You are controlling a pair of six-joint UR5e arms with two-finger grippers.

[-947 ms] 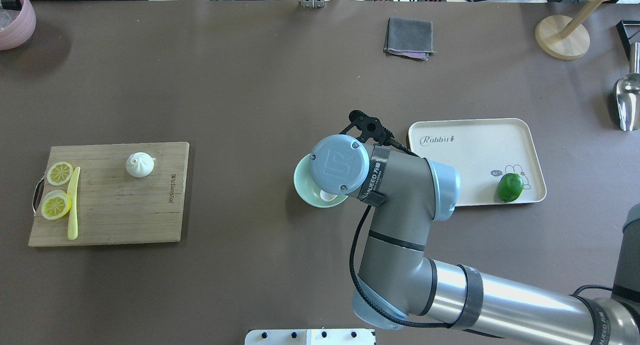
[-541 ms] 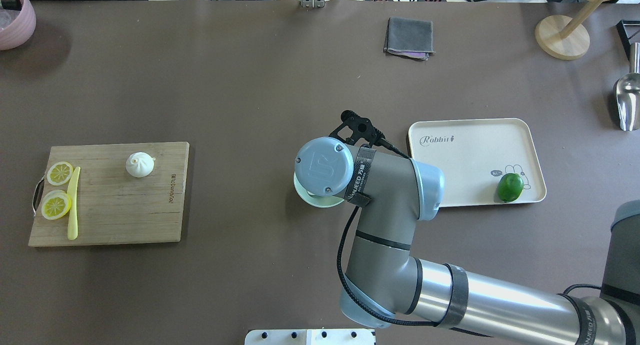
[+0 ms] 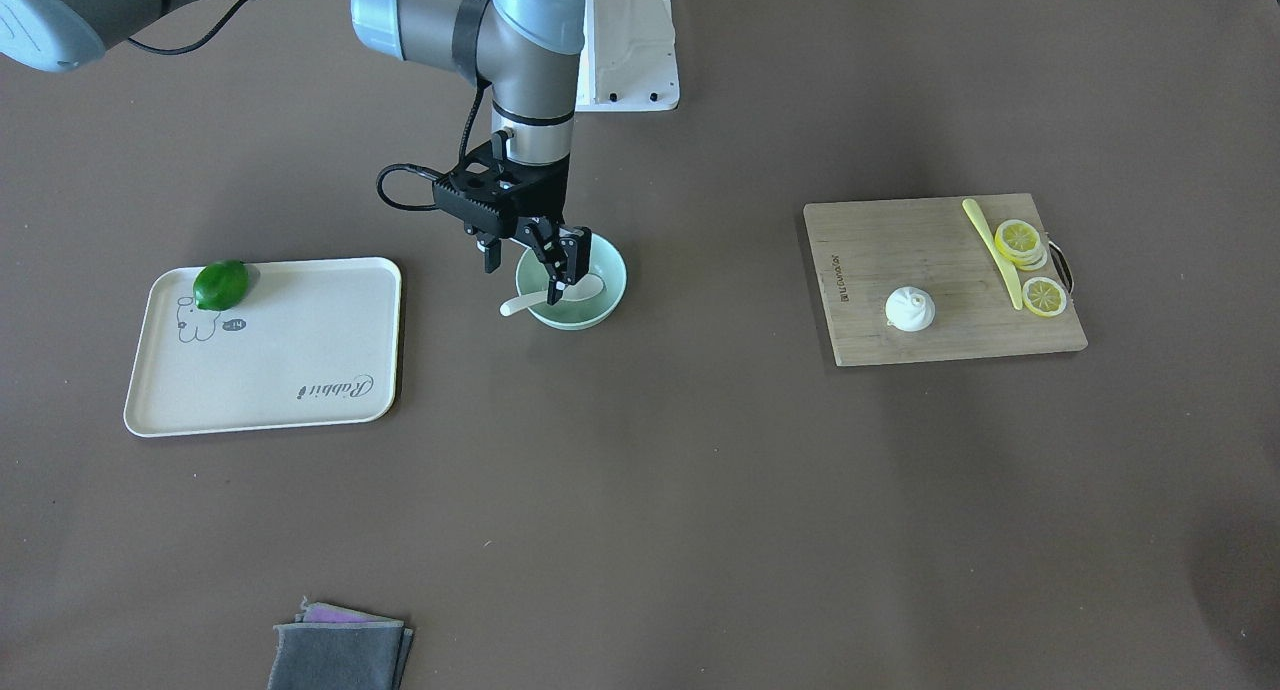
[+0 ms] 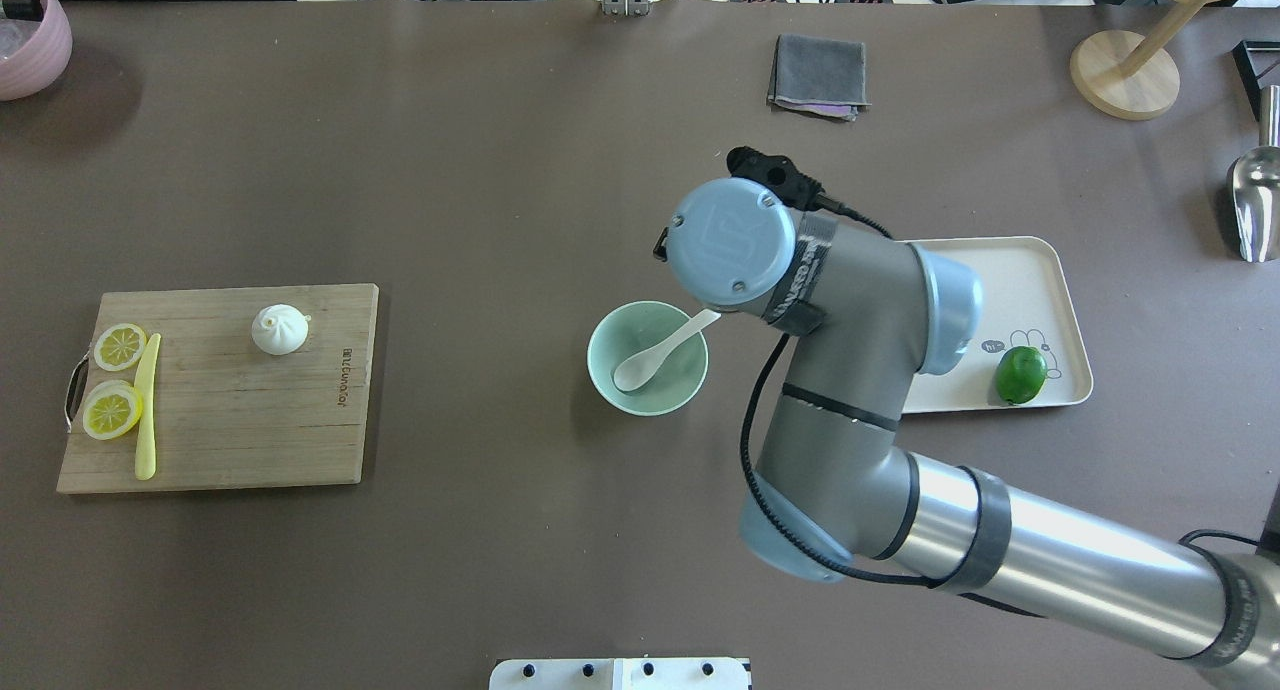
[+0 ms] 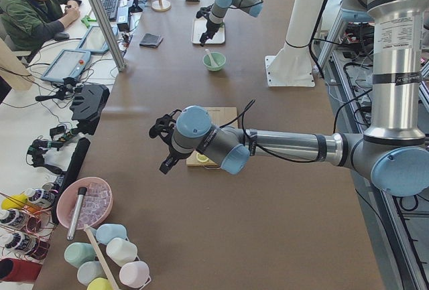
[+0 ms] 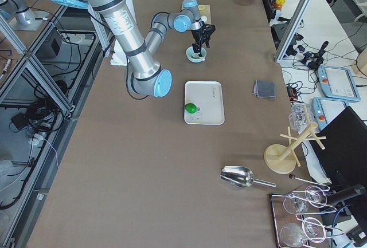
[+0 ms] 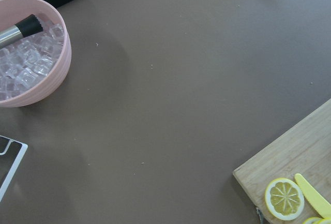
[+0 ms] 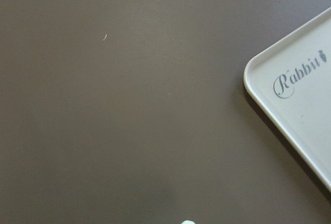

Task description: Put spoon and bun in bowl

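Spoon [image 4: 662,348] is in, folks: lying in the mint bowl [image 4: 655,398], scoop down on the bowl floor, handle propped over the rim. Long axis runs diagonal in the overhead view, scoop twd near-left, handle tip twd far-right, poking just past the rim on the tray side. R gripper [image 3: 525,270] hangs right above the bowl's tray-side edge, fingers spread wide, nothing clamped between them. Vs half a sec ago: R wrist [image 4: 735,240] was parked over the bowl, hiding nearly all of it, spoon out of sight. Now that wrist has pulled off far-right, and bowl + spoon show in full. Bun, board, lime: same spots. Bun [image 4: 279,329] sits upright on the cutting board [image 4: 220,440], well apart from the bowl, over on the L side. L gripper [image 5: 164,148] shows only in the L side view, out past the board's end; spread or closed, can't tell. Count: 1 spoon, 1 bowl, 1 bun, 1 board, 2 lemon slices [image 4: 120,346] in the overhead view w/ 1 yellow knife [image 4: 147,410] alongside, 1 lime [image 4: 1020,374] on 1 tray [image 4: 1020,280], 1 grey cloth [image 4: 818,75].
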